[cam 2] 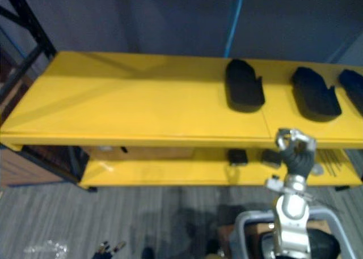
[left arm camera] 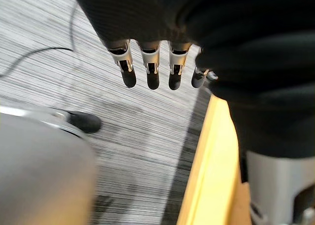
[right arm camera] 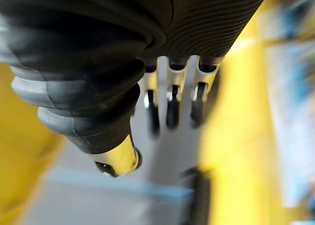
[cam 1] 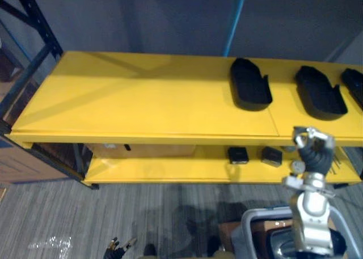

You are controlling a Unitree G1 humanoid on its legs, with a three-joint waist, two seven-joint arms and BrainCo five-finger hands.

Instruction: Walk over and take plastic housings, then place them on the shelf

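Placement stage, judged from three plastic housings lying far right on shelf top. Right hand raised before near edge, empty, fingers apparently relaxed; left hand hanging low, fingers straight, empty. Next: fetch another housing; set down on free space left.

Rightmost plastic housing runs past the view's right edge

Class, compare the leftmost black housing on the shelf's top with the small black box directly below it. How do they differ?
The leftmost housing lies on the top level, the small black box on the lower one. The housing is long and hollow; the box is squarish. The housing looks much bigger than the box. Both are black, on the yellow shelf.
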